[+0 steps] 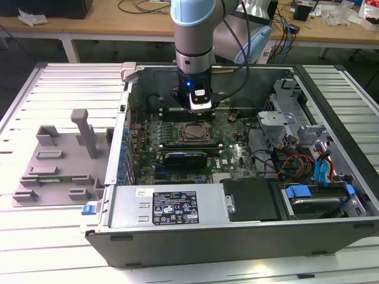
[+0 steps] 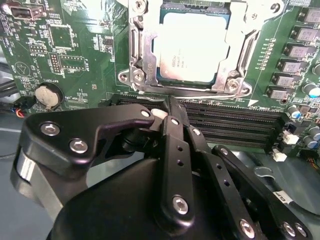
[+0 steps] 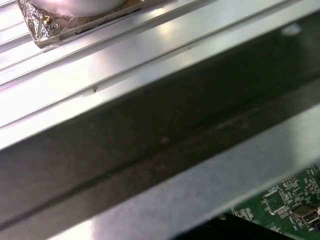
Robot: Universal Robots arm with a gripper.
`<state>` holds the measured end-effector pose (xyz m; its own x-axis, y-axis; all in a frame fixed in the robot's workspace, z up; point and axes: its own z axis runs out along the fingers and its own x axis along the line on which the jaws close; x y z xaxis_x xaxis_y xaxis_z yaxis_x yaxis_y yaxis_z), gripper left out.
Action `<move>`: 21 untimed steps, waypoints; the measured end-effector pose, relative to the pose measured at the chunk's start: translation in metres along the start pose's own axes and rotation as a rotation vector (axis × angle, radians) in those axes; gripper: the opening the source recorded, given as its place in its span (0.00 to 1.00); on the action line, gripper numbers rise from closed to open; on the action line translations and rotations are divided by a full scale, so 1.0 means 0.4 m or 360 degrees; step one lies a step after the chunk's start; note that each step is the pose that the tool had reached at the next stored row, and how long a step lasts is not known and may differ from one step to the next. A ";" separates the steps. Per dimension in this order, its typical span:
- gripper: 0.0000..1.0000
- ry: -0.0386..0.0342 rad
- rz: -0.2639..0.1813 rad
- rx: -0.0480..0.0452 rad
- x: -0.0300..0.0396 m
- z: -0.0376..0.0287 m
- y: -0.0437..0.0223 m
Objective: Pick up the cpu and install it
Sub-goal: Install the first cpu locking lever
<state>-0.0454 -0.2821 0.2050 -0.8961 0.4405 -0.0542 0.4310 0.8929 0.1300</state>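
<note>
So nearest the lens in the second wrist view you've got the gripper [image 2: 172, 120] itself, black linkages and screws. The fingers look drawn together into a narrow stance, with nothing between them that I can make out, though the tips are partly hidden behind the linkage, so take that with a grain of salt.

Just past the fingertips run the black RAM slots [image 2: 235, 122], lying crosswise to the fingers. Beyond those sits the cpu [image 2: 192, 47], silvery top up, flat inside the metal socket frame [image 2: 137, 55] on the green motherboard [image 2: 75, 55]. So the chip lies straight ahead of the fingers, across the slots, close but apart. It's roughly square, so no real long axis, and its edges line up with the frame.

In the exterior view the gripper [image 1: 199, 108] hangs just behind the cpu [image 1: 192, 134], inside the open PC case [image 1: 249, 234].

The first wrist view catches the case's sheet-metal wall [image 3: 150, 165].
</note>
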 end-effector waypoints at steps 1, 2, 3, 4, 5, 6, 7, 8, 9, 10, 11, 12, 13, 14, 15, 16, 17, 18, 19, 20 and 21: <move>0.11 -0.0001 0.0000 0.0001 0.000 0.000 0.000; 0.11 -0.0001 0.0000 0.0003 0.000 0.002 -0.001; 0.11 -0.0002 0.0000 0.0004 -0.001 0.003 -0.002; 0.11 -0.0002 -0.0001 0.0004 -0.001 0.004 -0.004; 0.11 -0.0002 0.0000 0.0005 -0.002 0.005 -0.005; 0.11 -0.0002 -0.0001 0.0005 -0.002 0.006 -0.005; 0.11 -0.0003 -0.0001 0.0005 -0.002 0.007 -0.006; 0.11 -0.0003 0.0000 0.0005 -0.003 0.008 -0.007; 0.11 -0.0004 -0.0001 0.0007 -0.003 0.008 -0.008; 0.11 -0.0004 -0.0001 0.0009 -0.003 0.008 -0.008; 0.11 -0.0005 -0.0001 0.0009 -0.003 0.008 -0.008; 0.11 -0.0005 -0.0001 0.0010 -0.003 0.009 -0.008; 0.11 -0.0005 -0.0001 0.0010 -0.003 0.009 -0.009; 0.11 -0.0004 -0.0001 0.0007 -0.003 0.010 -0.008; 0.11 -0.0005 -0.0001 0.0008 -0.003 0.011 -0.008; 0.11 -0.0005 -0.0001 0.0009 -0.004 0.011 -0.008; 0.11 -0.0005 -0.0001 0.0009 -0.008 0.012 -0.006; 0.11 -0.0005 -0.0001 0.0009 -0.011 0.012 -0.005; 0.11 -0.0005 -0.0001 0.0009 -0.013 0.012 -0.004; 0.11 -0.0005 -0.0001 0.0009 -0.017 0.013 -0.002; 0.11 -0.0005 -0.0002 0.0009 -0.019 0.013 -0.001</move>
<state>-0.0380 -0.2853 0.2001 -0.8963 0.4397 -0.0572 0.4306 0.8939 0.1244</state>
